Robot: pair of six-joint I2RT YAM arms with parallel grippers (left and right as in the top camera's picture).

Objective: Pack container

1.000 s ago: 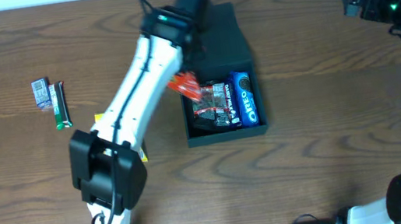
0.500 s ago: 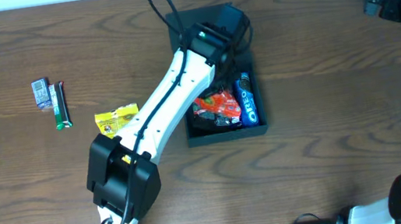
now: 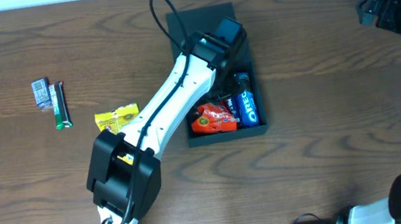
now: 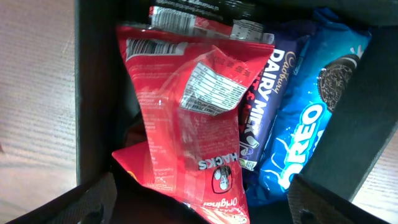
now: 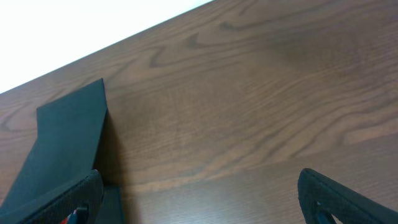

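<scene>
Left wrist view shows the left fingers (image 4: 87, 202) spread wide over the red snack packet (image 4: 186, 124), which lies loose in the container (image 4: 96, 81) at mid-tabletop (image 3: 331, 148); right fingers (image 5: 329, 193) wide, empty; the drop looks done; next, likely fetching the yellow packet (image 3: 117, 118).

A yellow packet (image 3: 117, 119) lies on the wooden table (image 3: 328, 125). Left of it and a little farther back lie a green bar (image 3: 61, 106) and a blue-white packet (image 3: 41, 93). Well right of it, a red packet (image 4: 186, 118), Dairy Milk (image 4: 264, 106) and Oreos (image 4: 311, 118) lie side by side.
</scene>
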